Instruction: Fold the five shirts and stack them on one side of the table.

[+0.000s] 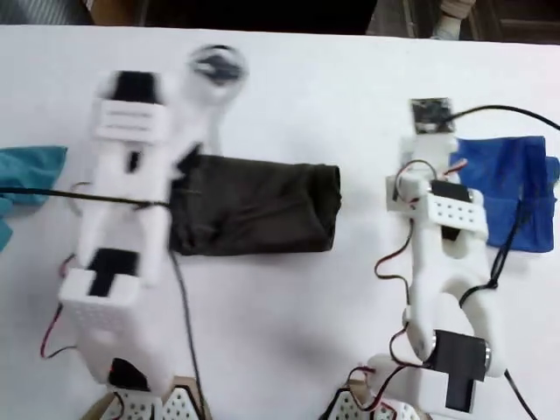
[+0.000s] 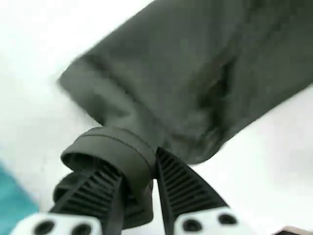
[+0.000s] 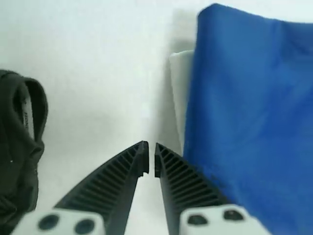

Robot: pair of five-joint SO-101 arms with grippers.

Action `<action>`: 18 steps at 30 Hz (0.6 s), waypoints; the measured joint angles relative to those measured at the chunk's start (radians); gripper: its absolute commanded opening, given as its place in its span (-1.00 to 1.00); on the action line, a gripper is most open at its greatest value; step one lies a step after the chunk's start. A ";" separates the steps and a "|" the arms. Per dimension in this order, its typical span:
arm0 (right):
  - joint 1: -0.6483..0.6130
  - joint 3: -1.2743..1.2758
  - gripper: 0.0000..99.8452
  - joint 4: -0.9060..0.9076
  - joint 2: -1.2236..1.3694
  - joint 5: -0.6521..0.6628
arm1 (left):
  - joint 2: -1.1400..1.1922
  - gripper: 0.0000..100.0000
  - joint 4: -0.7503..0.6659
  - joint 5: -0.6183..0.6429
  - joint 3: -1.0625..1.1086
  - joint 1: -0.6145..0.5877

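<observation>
Left end effector pinching dark shirt hem; teal shirt cropped.

A white table is spread under everything. Beyond its far edge a dark area is seen. A brown thing is placed there towards one corner, and a pale object, which cannot be identified, towards the other.
</observation>
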 measured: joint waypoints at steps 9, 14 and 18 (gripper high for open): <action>0.075 0.000 -0.93 -0.028 0.000 -0.094 | 0.121 -0.95 -0.006 0.015 -0.245 0.307; 0.077 0.000 -0.93 -0.028 0.000 -0.095 | 0.285 -0.95 -0.006 0.015 -0.359 0.381; 0.077 0.000 -0.93 -0.028 0.000 -0.095 | 0.391 -0.95 -0.006 0.015 -0.422 0.416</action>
